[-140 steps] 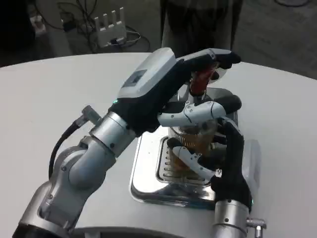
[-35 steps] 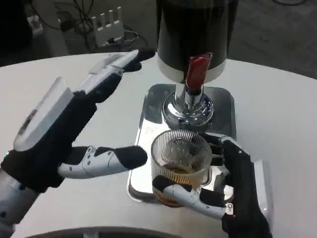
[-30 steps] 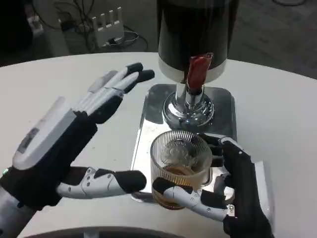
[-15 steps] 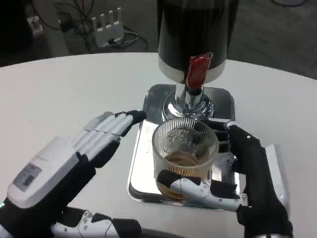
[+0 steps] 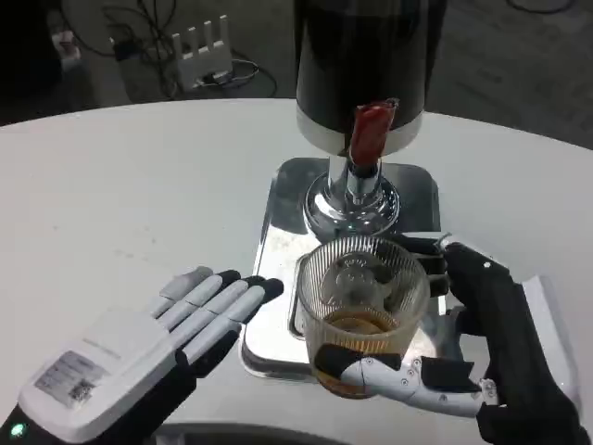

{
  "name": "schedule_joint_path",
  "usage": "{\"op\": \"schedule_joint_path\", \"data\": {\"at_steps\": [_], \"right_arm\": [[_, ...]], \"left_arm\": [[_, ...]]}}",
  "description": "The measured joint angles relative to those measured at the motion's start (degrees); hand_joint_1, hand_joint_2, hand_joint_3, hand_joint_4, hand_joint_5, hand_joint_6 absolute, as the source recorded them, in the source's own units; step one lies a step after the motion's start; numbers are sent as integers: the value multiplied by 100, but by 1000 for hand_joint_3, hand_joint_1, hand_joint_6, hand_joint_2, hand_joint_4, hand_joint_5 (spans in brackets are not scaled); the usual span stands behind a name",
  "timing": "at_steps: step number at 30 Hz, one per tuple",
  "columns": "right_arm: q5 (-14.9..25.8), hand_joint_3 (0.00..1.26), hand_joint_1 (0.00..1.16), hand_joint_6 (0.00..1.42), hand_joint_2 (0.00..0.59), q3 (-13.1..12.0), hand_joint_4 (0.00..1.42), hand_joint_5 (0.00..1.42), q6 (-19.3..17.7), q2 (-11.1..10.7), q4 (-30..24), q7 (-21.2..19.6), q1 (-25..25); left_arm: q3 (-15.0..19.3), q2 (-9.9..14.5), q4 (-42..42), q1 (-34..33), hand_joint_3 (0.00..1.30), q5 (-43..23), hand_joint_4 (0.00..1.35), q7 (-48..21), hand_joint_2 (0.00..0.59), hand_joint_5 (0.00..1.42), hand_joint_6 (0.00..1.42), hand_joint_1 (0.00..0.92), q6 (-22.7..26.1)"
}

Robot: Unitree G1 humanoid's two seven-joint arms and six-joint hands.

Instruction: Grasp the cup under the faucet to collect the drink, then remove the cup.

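A ribbed clear glass cup (image 5: 363, 311) with amber drink in its bottom is lifted above the front of the steel drip tray (image 5: 274, 250). My right hand (image 5: 482, 366) grips it, thumb across its lower front and fingers behind its right side. The cup stands toward me from the faucet with the red lever (image 5: 370, 130) on the dark dispenser (image 5: 363, 65). My left hand (image 5: 139, 348) lies flat and open at the lower left, fingers pointing toward the tray, touching nothing.
The chrome dispenser base (image 5: 352, 204) stands on the tray's rear half. The round white table (image 5: 111, 195) spreads left and right. Beyond its far edge, a white router (image 5: 206, 48) and cables lie on the floor.
My left hand has left the red lever and drawn back low to the near left. My right hand has pulled the cup from under the faucet toward me and raised it.
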Motion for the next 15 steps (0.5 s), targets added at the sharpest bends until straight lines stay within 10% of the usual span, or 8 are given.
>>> {"op": "schedule_joint_path", "data": {"at_steps": [15], "right_arm": [[3, 933, 935, 1418, 39, -207, 1036, 1215, -33, -186, -367, 253, 265]], "left_arm": [[-142, -69, -593, 269, 0, 228, 0, 1, 32, 0, 0, 22, 711]]}}
